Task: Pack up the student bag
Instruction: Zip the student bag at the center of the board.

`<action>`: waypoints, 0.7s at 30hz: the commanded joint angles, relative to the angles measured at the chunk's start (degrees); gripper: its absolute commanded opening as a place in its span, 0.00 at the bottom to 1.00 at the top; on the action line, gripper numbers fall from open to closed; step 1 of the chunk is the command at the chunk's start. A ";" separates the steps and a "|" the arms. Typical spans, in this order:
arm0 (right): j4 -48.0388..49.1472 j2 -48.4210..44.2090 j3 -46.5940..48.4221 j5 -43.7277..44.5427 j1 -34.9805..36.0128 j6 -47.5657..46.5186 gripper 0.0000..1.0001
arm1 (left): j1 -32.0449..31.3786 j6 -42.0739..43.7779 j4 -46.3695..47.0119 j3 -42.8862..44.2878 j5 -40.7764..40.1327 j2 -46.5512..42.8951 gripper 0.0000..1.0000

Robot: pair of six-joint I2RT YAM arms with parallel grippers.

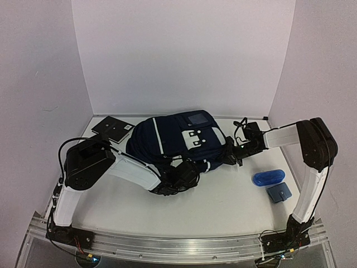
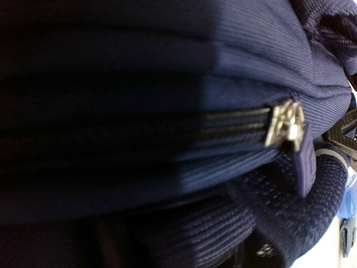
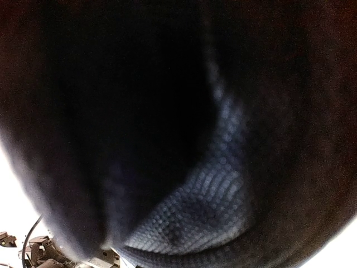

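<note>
The scene is enclosed by plain white walls point(image 1: 184, 56) on three sides, and a white table point(image 1: 223, 206) is laid out beneath them. The table's near edge is finished with a metal rail point(image 1: 178, 243), to which both arm bases are bolted.

The student bag point(image 1: 178, 139) is found lying flat near the middle of the table, towards the back wall. It is made of navy fabric with white stripes, and a white patch point(image 1: 195, 137) with dark dots is shown on its upper face.

The left arm point(image 1: 131, 170) is stretched in from the bag's near left. The left gripper point(image 1: 181, 177) is pressed against the bag's near edge and is clenched; whether fabric is caught in it cannot be told. The right arm point(image 1: 312, 167) is bent in from the bag's right. The right gripper point(image 1: 230, 153) is set against the bag's right side, likewise clenched, and its hold cannot be told either, since the right wrist view is filled by dark blurred cloth.

A flat black item point(image 1: 113, 129) is seen just left of the bag, by the back wall. A small blue pouch point(image 1: 268, 177) is placed to the bag's near right, well apart, and a small blue-grey square point(image 1: 279, 192) lies just in front of it.

In the left wrist view, a silver zip slider point(image 2: 287, 125) is seen on the bag's dark zip.
</note>
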 commanded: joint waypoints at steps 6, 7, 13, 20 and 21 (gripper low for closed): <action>1.47 -3.49 0.27 0.23 -1.83 -0.93 0.00 | -0.54 -0.51 -6.93 -9.49 -1.81 -9.15 0.00; 1.29 -3.43 0.47 0.52 -2.52 -1.16 0.00 | -0.65 -0.52 -7.66 -10.45 -1.45 -10.02 0.00; -1.79 -2.68 3.15 3.87 -6.87 -4.66 0.00 | -2.01 0.71 -12.43 -16.08 0.73 -15.95 0.00; -10.68 0.84 11.98 10.96 -11.87 -14.23 0.00 | -2.07 5.27 -12.52 -25.53 4.93 -26.01 0.00; -11.35 1.60 13.48 12.17 -12.33 -15.24 0.00 | -2.06 6.86 -12.06 -25.94 5.82 -27.07 0.00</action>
